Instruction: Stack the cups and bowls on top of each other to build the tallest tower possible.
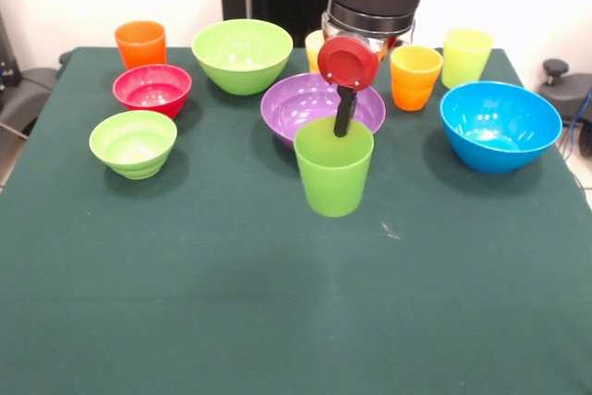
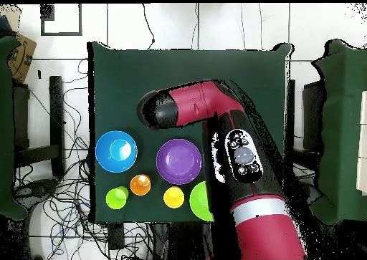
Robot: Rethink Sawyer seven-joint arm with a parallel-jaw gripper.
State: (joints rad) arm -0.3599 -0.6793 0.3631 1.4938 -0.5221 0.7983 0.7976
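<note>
A green plastic tumbler (image 1: 334, 166) is being held clear of the dark green table cloth (image 1: 277, 302), upright and mouth up, in front of the wide shallow purple plastic bowl (image 1: 305, 104); it is probably being lifted for carrying to a tower base. The gripper (image 1: 344, 122) is reaching into the cup from above, one black finger (image 1: 344, 110) being seen inside the rim, so the fingers are being judged clamped on the cup wall. No tower is yet being shown. To the left, a small red bowl (image 1: 152, 88), a small lime green bowl (image 1: 133, 141), a large lime green bowl (image 1: 242, 54) and an orange cup (image 1: 141, 43) are being kept apart. To the right, an orange-yellow cup (image 1: 415, 76), a yellow-green cup (image 1: 465, 56) and a large blue bowl (image 1: 499, 124) are standing. Nothing is blocking the near table.
</note>
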